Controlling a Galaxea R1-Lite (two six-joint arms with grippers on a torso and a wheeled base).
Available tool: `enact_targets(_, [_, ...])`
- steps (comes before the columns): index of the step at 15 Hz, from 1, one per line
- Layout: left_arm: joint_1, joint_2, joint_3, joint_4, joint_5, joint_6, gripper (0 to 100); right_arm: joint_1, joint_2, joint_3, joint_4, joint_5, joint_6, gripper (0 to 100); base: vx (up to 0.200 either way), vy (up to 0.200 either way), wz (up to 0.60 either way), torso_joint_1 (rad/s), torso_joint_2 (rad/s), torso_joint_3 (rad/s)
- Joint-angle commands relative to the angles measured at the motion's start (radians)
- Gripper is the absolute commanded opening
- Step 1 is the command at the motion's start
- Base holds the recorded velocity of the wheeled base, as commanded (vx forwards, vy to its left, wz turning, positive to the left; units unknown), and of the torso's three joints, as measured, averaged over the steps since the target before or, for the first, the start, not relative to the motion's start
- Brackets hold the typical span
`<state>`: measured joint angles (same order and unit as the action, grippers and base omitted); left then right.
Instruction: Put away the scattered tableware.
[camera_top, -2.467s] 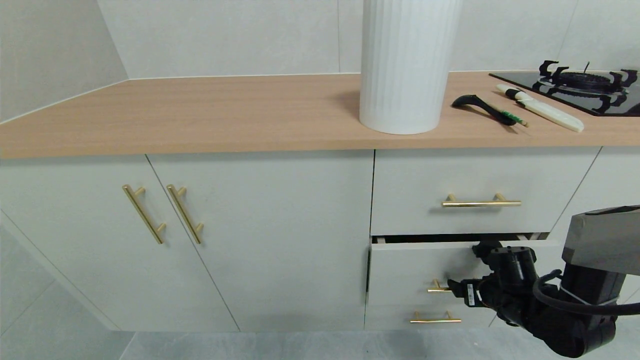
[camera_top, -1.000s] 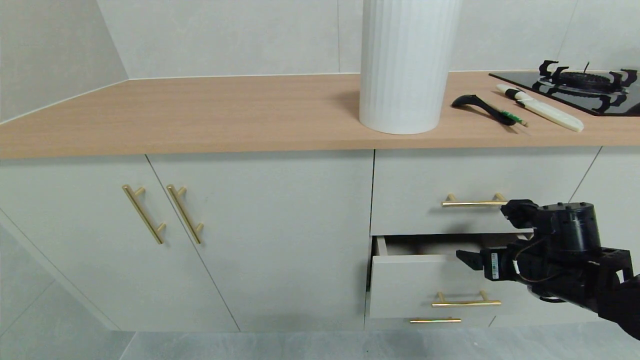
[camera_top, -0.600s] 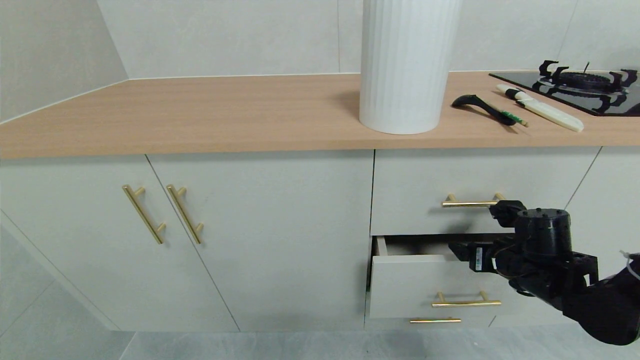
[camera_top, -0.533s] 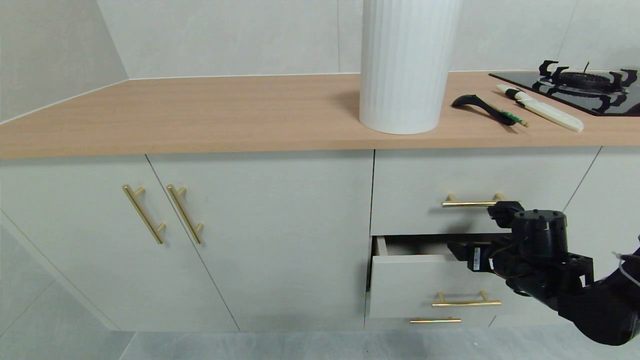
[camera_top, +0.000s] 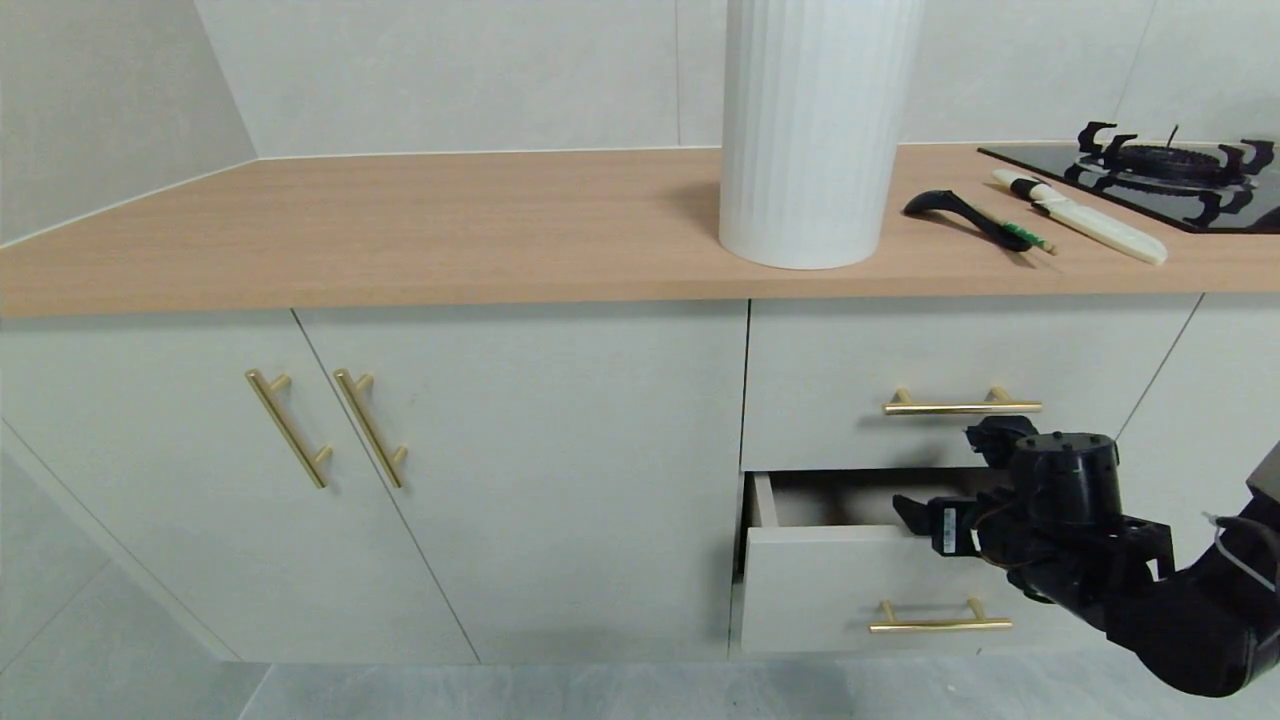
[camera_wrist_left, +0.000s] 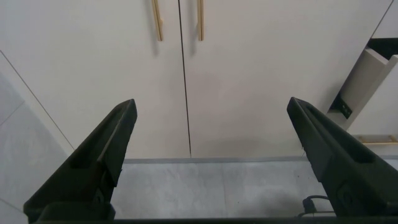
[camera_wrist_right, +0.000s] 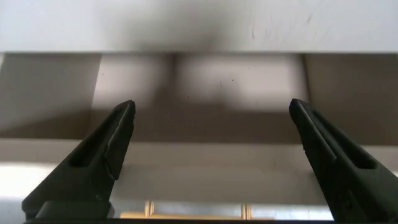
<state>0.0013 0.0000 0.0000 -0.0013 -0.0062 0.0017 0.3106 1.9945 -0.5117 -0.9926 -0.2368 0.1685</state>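
The scattered tableware lies on the wooden countertop (camera_top: 400, 230) at the right: a black ladle (camera_top: 958, 213), green-tipped chopsticks (camera_top: 1030, 238) and a white knife (camera_top: 1085, 226). Below them the middle drawer (camera_top: 830, 585) stands partly pulled out. My right gripper (camera_top: 950, 475) is open at the drawer's top edge, above its gold handle (camera_top: 940, 625). In the right wrist view my right gripper (camera_wrist_right: 210, 109) points into the bare drawer interior (camera_wrist_right: 199, 87), holding nothing. My left gripper (camera_wrist_left: 211, 112) is open and faces the cabinet doors (camera_wrist_left: 249, 68) low down.
A tall white ribbed cylinder (camera_top: 810, 130) stands on the counter left of the utensils. A black gas hob (camera_top: 1170, 165) sits at the far right. The top drawer (camera_top: 950, 380) is closed. Two doors with gold handles (camera_top: 325, 425) are to the left.
My right gripper moved away from the drawer handle and rose to the drawer's top edge. The drawer has slid further out, and its interior now shows.
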Motion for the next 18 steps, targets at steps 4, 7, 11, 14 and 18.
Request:
enact_targets(4, [0.000,0.000,0.000,0.000,0.000,0.000,100,0.001,-0.155,-0.024,0.247,0.014,0.002,100,0.000,0.000,0.00,0.000,0.00,0.000])
enact_targets(7, [0.000,0.000,0.000,0.000,0.000,0.000,100,0.001,-0.238,-0.059,0.436,0.021,0.003,100,0.000,0.000,0.00,0.000,0.00,0.000])
enact_targets(11, [0.000,0.000,0.000,0.000,0.000,0.000,100,0.001,-0.302,-0.102,0.629,0.039,0.003,100,0.000,0.000,0.00,0.000,0.00,0.000])
enact_targets(14, [0.000,0.000,0.000,0.000,0.000,0.000,100,0.013,-0.330,-0.136,0.785,0.099,0.003,100,0.000,0.000,0.00,0.000,0.00,0.000])
enact_targets(18, [0.000,0.000,0.000,0.000,0.000,0.000,100,0.035,-0.335,-0.142,0.893,0.128,-0.003,100,0.000,0.000,0.00,0.000,0.00,0.000])
